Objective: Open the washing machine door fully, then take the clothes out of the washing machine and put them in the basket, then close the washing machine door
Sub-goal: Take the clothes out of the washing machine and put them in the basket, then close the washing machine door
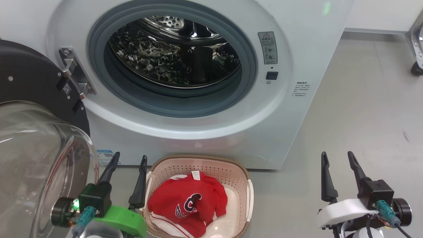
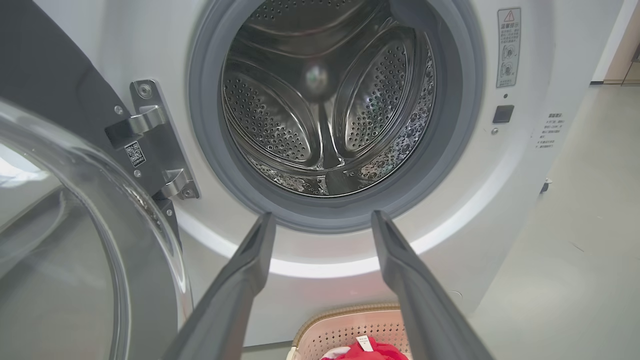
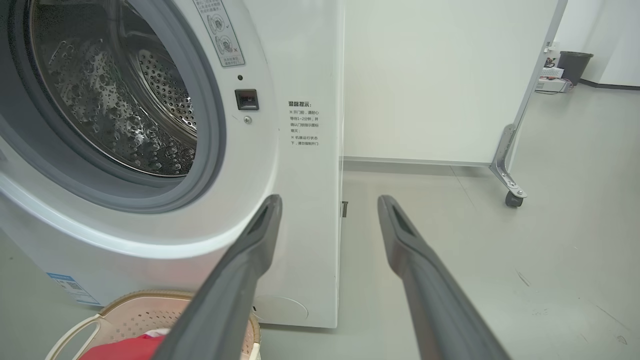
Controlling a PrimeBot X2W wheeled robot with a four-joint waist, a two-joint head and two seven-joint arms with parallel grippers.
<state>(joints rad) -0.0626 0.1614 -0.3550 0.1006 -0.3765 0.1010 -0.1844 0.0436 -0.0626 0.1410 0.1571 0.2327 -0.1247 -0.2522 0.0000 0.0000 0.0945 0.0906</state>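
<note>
The basket (image 1: 198, 158) sits on the floor (image 1: 363, 115) just in front of the washing machine (image 1: 297, 132). The clothes (image 1: 188, 201), a red garment with white trim and a dark crest, lie bunched inside it with a white tag uppermost. The drum (image 1: 175, 49) shows perforated steel behind its grey gasket (image 1: 172, 102). The washing machine door (image 1: 29, 79) stands swung out to the left, its glass bowl cut off by the picture's edge. The basket's near rim is cut off below. The left hand (image 1: 131, 155) hangs open beside the basket's left handle, perhaps touching it. The right hand (image 1: 337, 153) is open over the floor, well apart from the basket.
</note>
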